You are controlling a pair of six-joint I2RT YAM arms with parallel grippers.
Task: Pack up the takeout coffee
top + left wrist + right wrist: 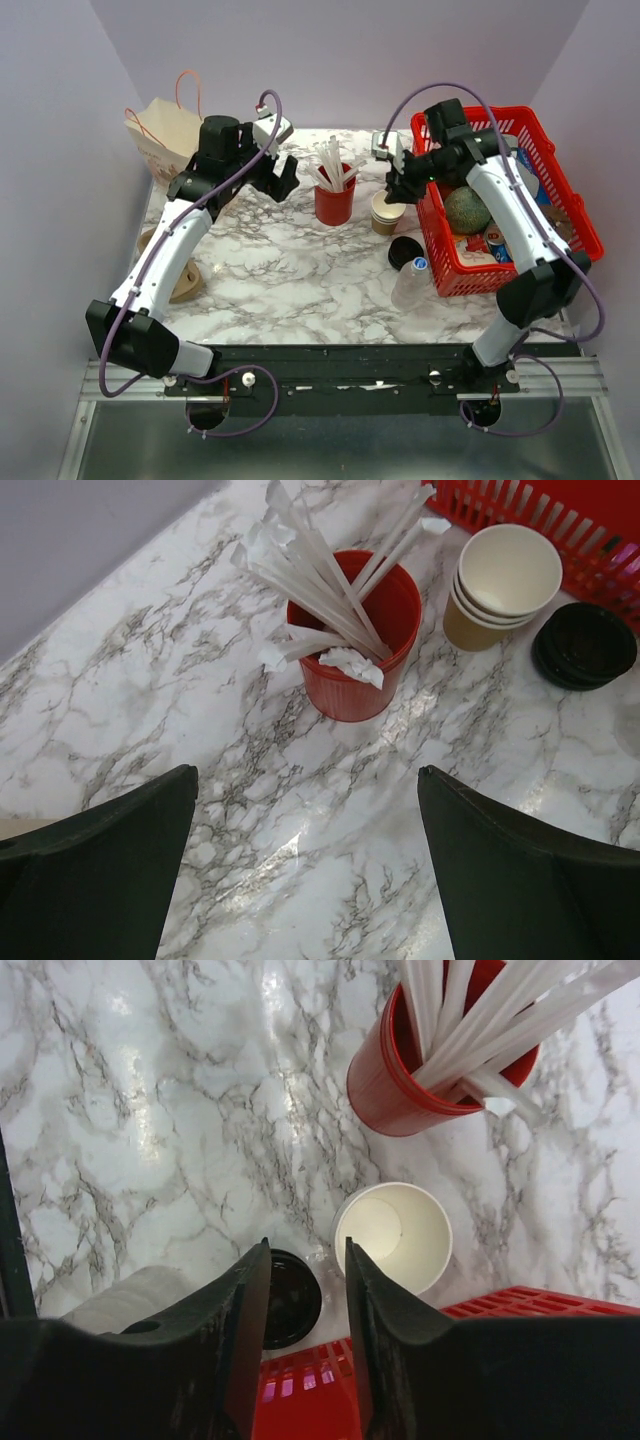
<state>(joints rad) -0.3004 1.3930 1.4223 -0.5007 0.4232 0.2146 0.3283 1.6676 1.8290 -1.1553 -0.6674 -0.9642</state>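
Although we search all three views, we find no tan cup wearing a black lid. Whether the coffee is among the things in sight, behind an arm or down in the basket, we cannot tell. What does show nearby is a stack of lidless cups (pixel 386 214) and, just beside it, a loose lid (pixel 405 252); whether either is part of our target we cannot say.

We judge the step to be the search and approach, with no grasp begun. The right pincer (pixel 305 1265) hangs above the lid and the lidless cups with its fingers only narrowly parted and nothing between them. The left pincer (pixel 305 780) is spread wide and empty, hovering over bare tabletop (pixel 280 285) short of the red cup (pixel 334 206) full of straws (pixel 334 165).

The next move, as we see it, calls for settling where the coffee is and bringing the right pincer to it. After that comes a wider spread before any descent. We take the bag (pixel 165 135) at the far left corner for the likely place to pack, though the basket could serve too.

Room is uneven. The right pincer is hemmed in by the basket wall, the lidless cups, the lid and a clear bottle (pixel 413 283) near the front. The middle of the tabletop is open. On the left, a wooden piece (pixel 188 285) lies under the arm near the edge, and the walls stand close on both sides.
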